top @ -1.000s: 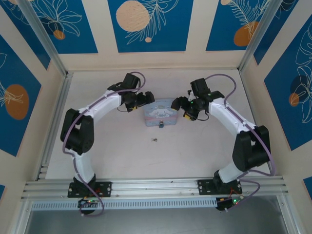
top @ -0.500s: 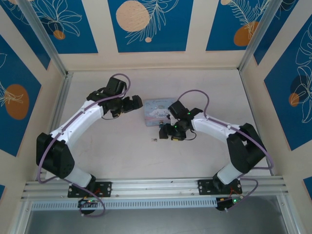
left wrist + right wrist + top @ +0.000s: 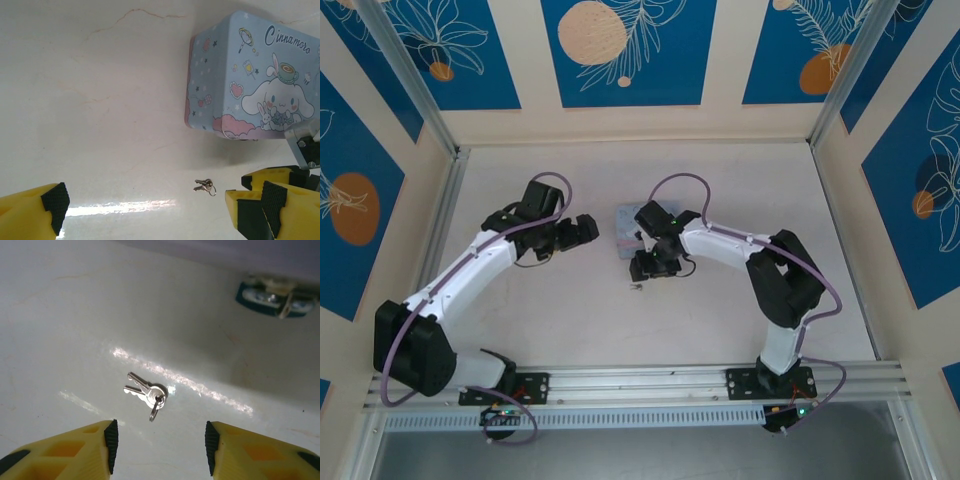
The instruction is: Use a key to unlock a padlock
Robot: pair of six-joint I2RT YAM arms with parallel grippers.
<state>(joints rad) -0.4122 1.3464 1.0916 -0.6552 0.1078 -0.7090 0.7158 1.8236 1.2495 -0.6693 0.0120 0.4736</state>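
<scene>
Beside pale blue tin (image 3: 250,75): small bluish padlock (image 3: 274,296), silver-topped; nearby, flat on table (image 3: 60,315), tiny silvery key (image 3: 145,390), paired on ring. Right gripper (image 3: 159,450) angled down over key, jaws apart; left gripper (image 3: 145,212) spread wide.

You have a pale blue tin (image 3: 250,80) printed with a white long-eared cartoon dog, pink clouds along its lower edge, small pink hearts and stars, and dark script lettering. Your keys (image 3: 146,391) and their ring are silvery grey. The padlock (image 3: 274,295) has a blue body with shiny silver metal. Your left gripper (image 3: 150,207) has yellow fingers (image 3: 30,215) with black pads (image 3: 54,200); your right gripper (image 3: 160,447) is the same yellow, edged in black. The table (image 3: 570,310) is off-white with faint brownish veins. Your arms (image 3: 480,265) are white with black joints and purple cables (image 3: 680,178). The walls (image 3: 725,60) are cream, with blue panels (image 3: 660,70) carrying white leaf outlines and orange and peach discs.
</scene>
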